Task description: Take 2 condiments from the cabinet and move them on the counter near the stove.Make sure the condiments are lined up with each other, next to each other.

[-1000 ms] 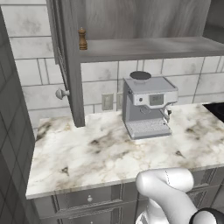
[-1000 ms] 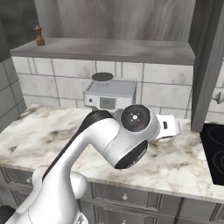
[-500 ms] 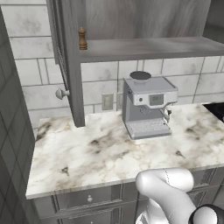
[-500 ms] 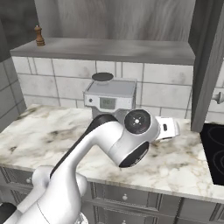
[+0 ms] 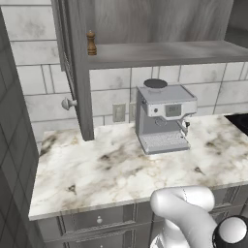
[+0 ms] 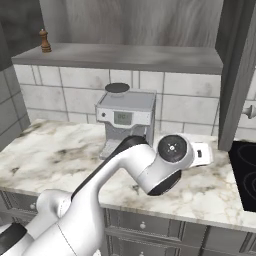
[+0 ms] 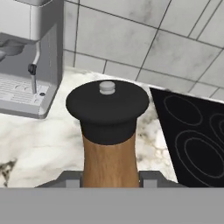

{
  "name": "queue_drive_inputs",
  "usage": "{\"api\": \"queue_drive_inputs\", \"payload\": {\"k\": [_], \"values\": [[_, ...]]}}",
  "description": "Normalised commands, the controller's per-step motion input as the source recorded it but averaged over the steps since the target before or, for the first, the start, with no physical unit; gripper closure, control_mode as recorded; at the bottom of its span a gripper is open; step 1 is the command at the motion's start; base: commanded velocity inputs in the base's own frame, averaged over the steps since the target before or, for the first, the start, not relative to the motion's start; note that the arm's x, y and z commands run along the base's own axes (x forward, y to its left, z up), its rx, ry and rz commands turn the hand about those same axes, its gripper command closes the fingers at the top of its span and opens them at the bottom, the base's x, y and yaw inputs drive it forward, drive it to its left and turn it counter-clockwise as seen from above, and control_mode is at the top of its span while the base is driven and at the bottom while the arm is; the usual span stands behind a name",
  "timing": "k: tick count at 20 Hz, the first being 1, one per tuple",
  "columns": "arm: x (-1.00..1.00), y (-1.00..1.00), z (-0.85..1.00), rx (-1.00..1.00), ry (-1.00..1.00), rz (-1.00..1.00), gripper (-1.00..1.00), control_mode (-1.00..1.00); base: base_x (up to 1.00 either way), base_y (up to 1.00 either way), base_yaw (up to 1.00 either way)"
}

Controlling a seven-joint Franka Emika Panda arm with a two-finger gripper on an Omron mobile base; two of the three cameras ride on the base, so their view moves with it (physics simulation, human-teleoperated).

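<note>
My gripper (image 7: 110,177) is shut on the lighter orange-brown condiment (image 7: 109,162), which stands upright with its black cap toward the camera. It hangs above the white marble counter (image 7: 43,144), between the espresso machine and the black stove (image 7: 192,140). From the right base view my arm reaches right over the counter (image 6: 60,150) toward the stove (image 6: 245,175). The dark brown condiment (image 5: 91,42) stands on the cabinet shelf (image 5: 160,52) at its left end, and appears as a small brown shaker (image 6: 45,41) at the far left of the shelf in the right base view.
A silver espresso machine (image 5: 162,118) stands at the back of the counter (image 5: 111,169), left of my hand. An open cabinet door with a round knob (image 5: 69,102) hangs at the left. Another grey door (image 6: 235,75) hangs above the stove's edge.
My arm has swung a little to the right and lower, toward the stove, with the lighter condiment still held. The dark condiment has not moved.
</note>
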Motion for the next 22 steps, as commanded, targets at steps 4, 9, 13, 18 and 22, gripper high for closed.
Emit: {"api": "queue_drive_inputs", "payload": {"k": [4, 9, 13, 18, 22], "values": [[0.16, -0.08, -0.21, 0.09, 0.0, 0.0, 1.0, -1.0, 0.0, 0.0, 0.0], [0.1, -0.02, -0.21, 0.02, 0.05, 0.0, 1.0, -1.0, 0.0, 0.0, 0.0], [0.09, -0.04, -0.21, 0.04, 0.04, 0.0, 1.0, -1.0, 0.0, 0.0, 0.0], [0.05, -0.03, -0.4, 0.02, 0.0, 0.0, 1.0, -1.0, 0.0, 0.0, 0.0], [0.06, -0.08, -0.29, 0.0, 0.01, 0.03, 1.0, -1.0, 0.0, 0.0, 0.0]]}}
